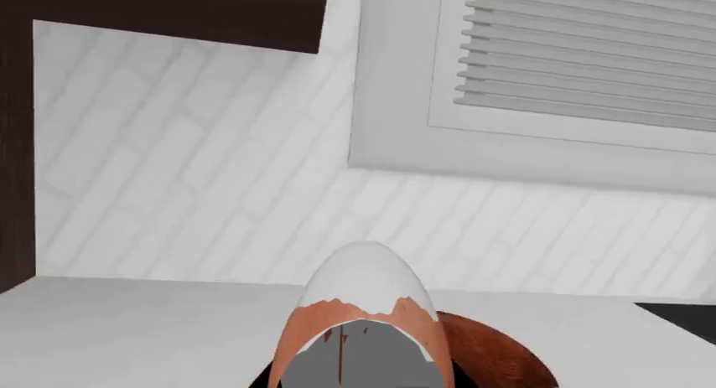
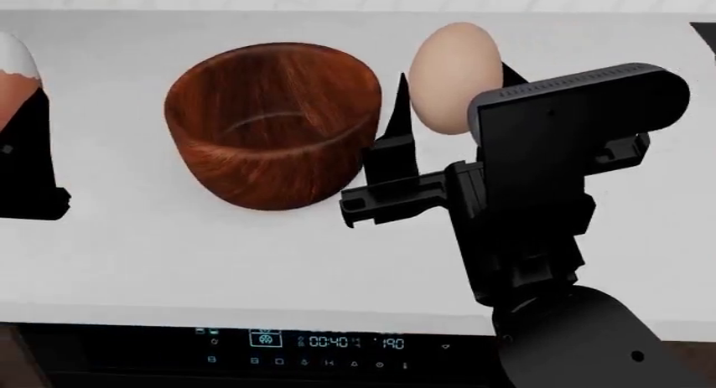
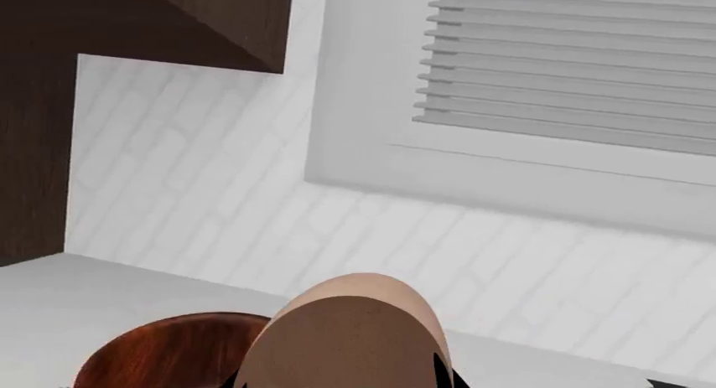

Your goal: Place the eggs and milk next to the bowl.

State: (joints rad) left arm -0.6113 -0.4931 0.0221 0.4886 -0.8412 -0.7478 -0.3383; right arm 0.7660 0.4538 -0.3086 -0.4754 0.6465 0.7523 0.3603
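Gripping one egg apiece, both arms hang over the white countertop point(image 2: 224, 254) on either side of the wooden bowl point(image 2: 274, 120). The right gripper point(image 2: 453, 86) is clenched on the plain tan-pink egg point(image 2: 453, 74), which stands upright between its dark fingers point(image 2: 391, 149), just to the right of the bowl's rim and slightly farther back. From the head camera it is hard to say whether this egg rests on the counter or is held a little above it.

At the left edge of that view, the left gripper point(image 2: 17, 95) grasps the reddish-brown egg point(image 2: 13, 78), pale grey-white end up; only a sliver of the egg and one black finger point(image 2: 32, 166) show, so the far side of the grip is cut off. This egg sits well to the left of the bowl, with bare counter between them.

The left wrist camera looks past the same egg toward a white tiled wall point(image 1: 201, 170), a dark cabinet point(image 1: 168, 11) and a louvred window frame point(image 1: 582, 61), the bowl's rim peeking out behind the egg. The right wrist camera shows the tan egg close up, with the bowl just beside it.

The milk carton appears in none of the three views. Below the counter edge, an appliance's lit control panel point(image 2: 308, 342) glows.
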